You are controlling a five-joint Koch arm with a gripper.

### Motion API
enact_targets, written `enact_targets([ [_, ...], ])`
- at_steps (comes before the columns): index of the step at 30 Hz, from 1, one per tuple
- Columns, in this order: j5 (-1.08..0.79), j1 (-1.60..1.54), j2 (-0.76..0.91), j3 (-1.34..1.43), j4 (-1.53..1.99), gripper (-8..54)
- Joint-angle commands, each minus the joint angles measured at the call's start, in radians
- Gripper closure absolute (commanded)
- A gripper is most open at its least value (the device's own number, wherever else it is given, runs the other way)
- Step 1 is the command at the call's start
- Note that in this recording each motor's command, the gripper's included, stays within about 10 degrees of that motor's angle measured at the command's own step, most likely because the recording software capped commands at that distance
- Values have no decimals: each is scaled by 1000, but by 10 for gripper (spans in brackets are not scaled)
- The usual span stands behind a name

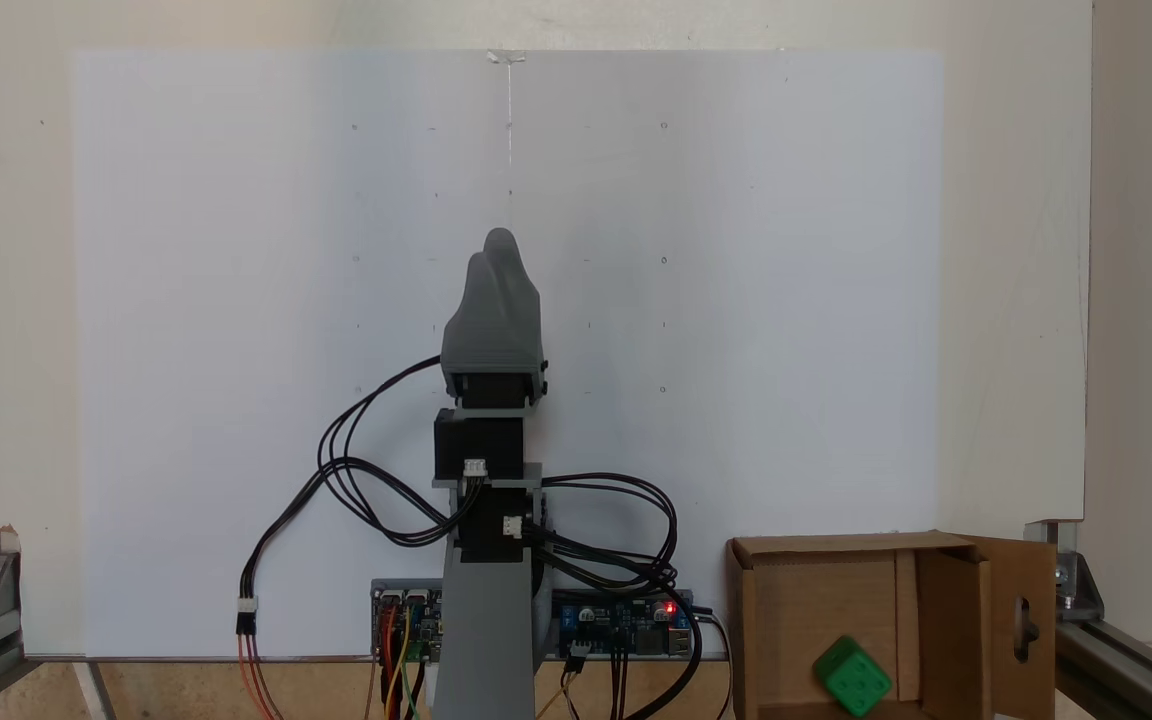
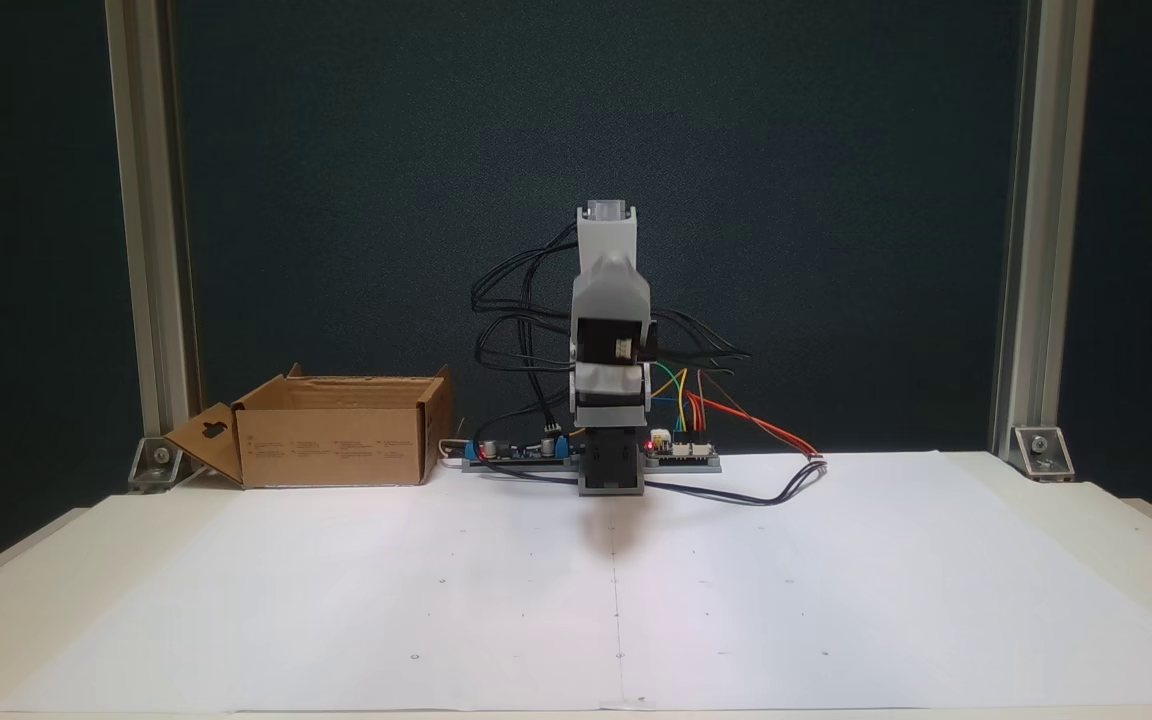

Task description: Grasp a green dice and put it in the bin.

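Landmark: arm base, at the table edge where the circuit boards (image 2: pixel 591 452) sit.

Nearest the camera in a fixed view (image 2: pixel 616 600): white paper sheet, bare, marked with faint dots and a centre line. Nothing lying on it in front of the base.

At the base: arm folded up over itself, cables (image 1: pixel 376 500) looping out either side. Red light lit on a board just beside the base in both fixed views.

Claw (image 1: pixel 499 245): seen from above, grey, pointing away from the base along the centre line. Two tips lying close together, one overlapping the other; gap between them not readable, so open or closed cannot be told. Nothing green visible at the tips or anywhere near them; appears to hold nothing.

Beside the base: cardboard box (image 1: pixel 748 640), right of the base in the view from above, left of it in the view from the front (image 2: pixel 336 440). Flaps up, one side flap with a keyhole cutout swung outward.

Green dice (image 1: pixel 852 677): inside the box, resting on its floor near the wall closer to the cutout flap, tilted, pips showing. Hidden behind the box wall from the front.

Judgement on progress: drop done, dice in the bin, arm apparently back in a rest pose clear of the box. Nothing left of the task as far as shown. Beyond the base: dark backdrop, two metal posts (image 2: pixel 141 240).
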Motion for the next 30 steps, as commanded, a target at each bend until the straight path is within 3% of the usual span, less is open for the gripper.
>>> enact_targets([
  [1, 38, -3, 91, 2, -91, 23],
  [30, 38, 49, 104, 198, -48, 20],
])
